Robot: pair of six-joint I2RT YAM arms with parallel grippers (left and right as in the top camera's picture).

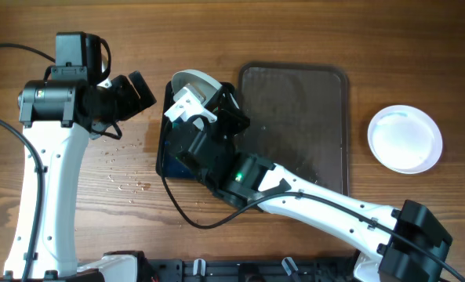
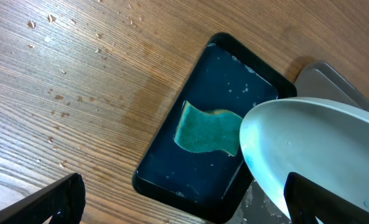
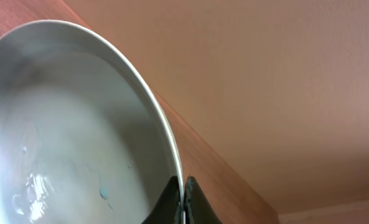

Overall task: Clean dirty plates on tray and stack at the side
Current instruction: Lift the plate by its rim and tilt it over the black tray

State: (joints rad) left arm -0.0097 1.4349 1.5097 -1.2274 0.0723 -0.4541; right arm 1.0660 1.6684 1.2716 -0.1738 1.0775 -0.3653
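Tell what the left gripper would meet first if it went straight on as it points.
Probably the black basin, near the green sponge lying in it. The tilted plate that the right gripper holds overhangs beside one finger's line and might be clipped first; depth is unclear.

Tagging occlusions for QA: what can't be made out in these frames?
Overhead: basin inside, hidden by right arm and held plate.
Overhead: side plate, one or a stack; top-down view can't tell.
Right wrist: held plate's lower left, cut off by frame edge; right claw shows fingertips only.
Left wrist: sponge right end, behind held plate.
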